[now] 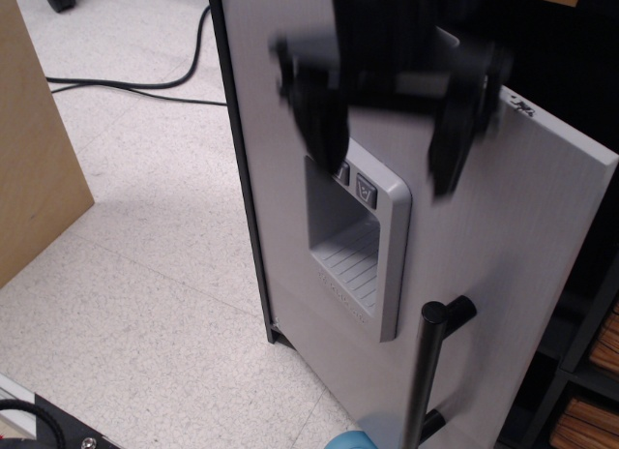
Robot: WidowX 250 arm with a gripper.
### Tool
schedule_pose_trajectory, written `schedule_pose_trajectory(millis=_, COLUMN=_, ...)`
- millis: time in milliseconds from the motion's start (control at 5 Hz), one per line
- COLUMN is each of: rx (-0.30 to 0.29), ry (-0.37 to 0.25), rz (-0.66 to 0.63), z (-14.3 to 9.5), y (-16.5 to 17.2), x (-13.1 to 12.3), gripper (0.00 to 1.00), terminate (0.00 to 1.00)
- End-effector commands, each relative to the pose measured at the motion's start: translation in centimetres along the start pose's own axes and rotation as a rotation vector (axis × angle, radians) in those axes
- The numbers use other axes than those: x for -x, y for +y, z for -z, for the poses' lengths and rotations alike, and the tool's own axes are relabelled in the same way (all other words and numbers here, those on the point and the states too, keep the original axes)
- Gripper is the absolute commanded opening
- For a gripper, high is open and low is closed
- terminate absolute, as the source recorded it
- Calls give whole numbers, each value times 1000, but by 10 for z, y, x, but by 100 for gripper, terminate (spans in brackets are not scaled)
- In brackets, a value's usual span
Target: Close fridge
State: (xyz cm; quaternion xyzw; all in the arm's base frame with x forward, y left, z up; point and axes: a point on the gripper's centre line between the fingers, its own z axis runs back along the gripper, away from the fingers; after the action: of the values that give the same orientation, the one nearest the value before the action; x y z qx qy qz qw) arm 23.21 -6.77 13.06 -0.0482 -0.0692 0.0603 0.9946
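Observation:
The fridge door is light grey and stands partly open in front of the dark cabinet, with a wide gap behind its top edge. It carries a recessed dispenser panel and a black bar handle at the lower right. My black gripper hangs in front of the door's upper part, blurred by motion. Its two fingers are spread apart with nothing between them. The fridge's interior is hidden behind the door.
A black cable lies on the white speckled floor at the upper left. A wooden panel stands at the left edge. A dark shelf unit with wooden slats is at the right edge. A teal object peeks in at the bottom.

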Motion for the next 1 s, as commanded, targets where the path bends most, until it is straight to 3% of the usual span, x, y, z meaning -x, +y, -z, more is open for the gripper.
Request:
schedule_pose_trajectory(millis=0, rx=76, ry=-117, rz=116, z=24, y=9, x=-10, gripper=100, terminate=0)
schedule_pose_trajectory(millis=400, rx=137, ry=-235, rz=152, z=35, y=-16, x=-46, gripper=100, terminate=0)
schedule_pose_trajectory(millis=800, rx=122, ry=-330, rz=167, z=43, y=-37, x=-60, gripper=100, terminate=0)
